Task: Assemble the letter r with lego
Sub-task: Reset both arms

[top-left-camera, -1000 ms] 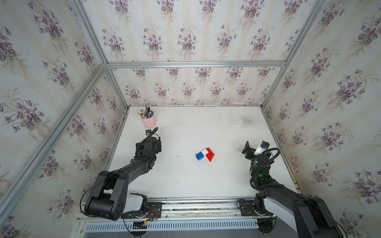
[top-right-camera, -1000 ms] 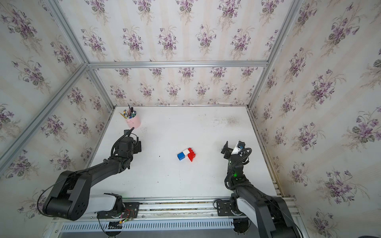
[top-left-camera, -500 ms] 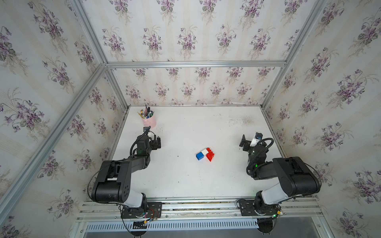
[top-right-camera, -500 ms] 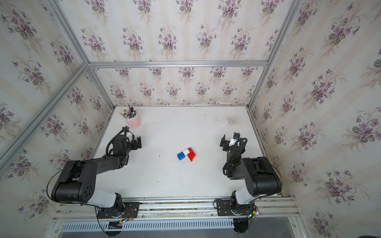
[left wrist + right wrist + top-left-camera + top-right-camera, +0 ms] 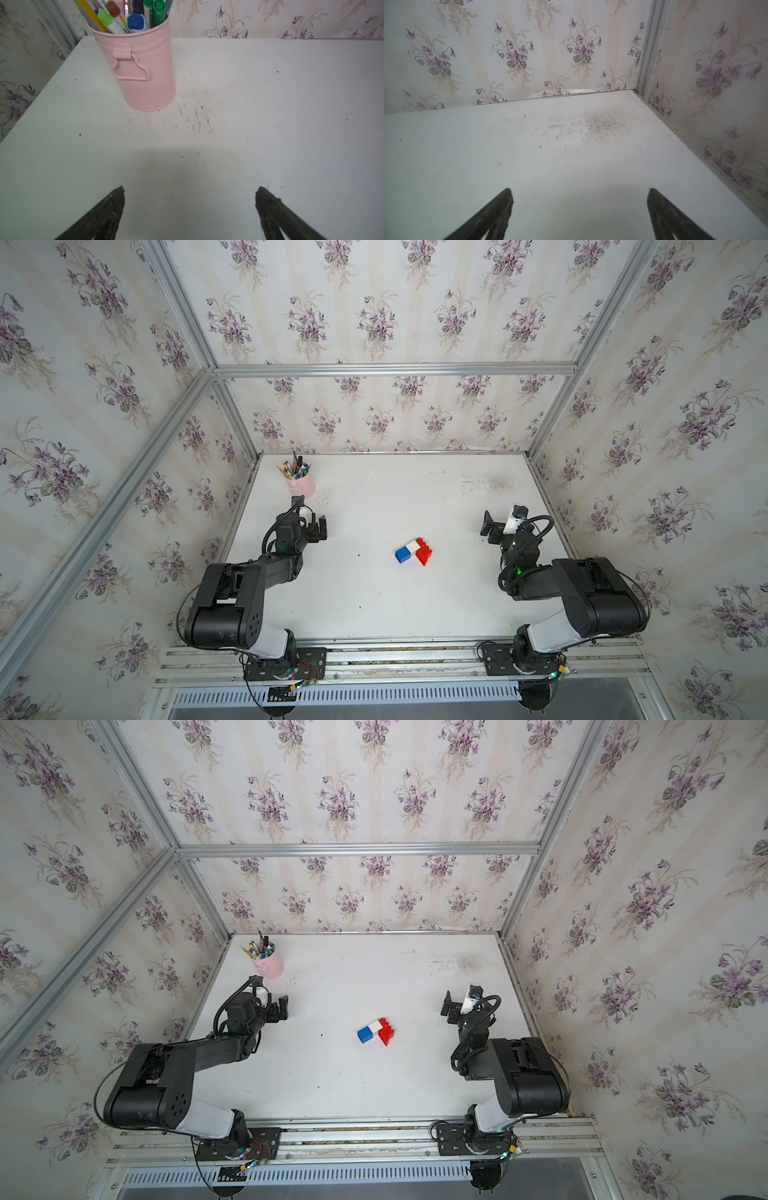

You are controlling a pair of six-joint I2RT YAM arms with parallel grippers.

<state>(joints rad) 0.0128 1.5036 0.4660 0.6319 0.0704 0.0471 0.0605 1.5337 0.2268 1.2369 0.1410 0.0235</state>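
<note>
The lego bricks sit joined in the middle of the white table in both top views: a blue brick [image 5: 402,555] and a white brick [image 5: 412,546] in a line, with red bricks [image 5: 424,551] across the white end. This letter r [image 5: 376,1031] lies alone, touched by nothing. My left gripper [image 5: 316,531] [image 5: 278,1011] rests low at the left, open and empty. My right gripper [image 5: 490,529] [image 5: 451,1009] rests at the right, open and empty. Both wrist views show only bare table between the left gripper's [image 5: 190,188] and the right gripper's [image 5: 579,190] wide-apart fingers; the bricks are out of view there.
A pink metal cup [image 5: 301,485] [image 5: 271,965] [image 5: 143,68] full of pens stands at the back left, just beyond my left gripper. Flowered walls close the table on three sides, with a metal corner post [image 5: 646,45] near my right gripper. The arm bases sit on the front rail [image 5: 399,655].
Both arms have folded back toward their bases, and the right gripper has drawn slightly closer to the bricks. Both grippers stay open. The joined bricks have not moved.
</note>
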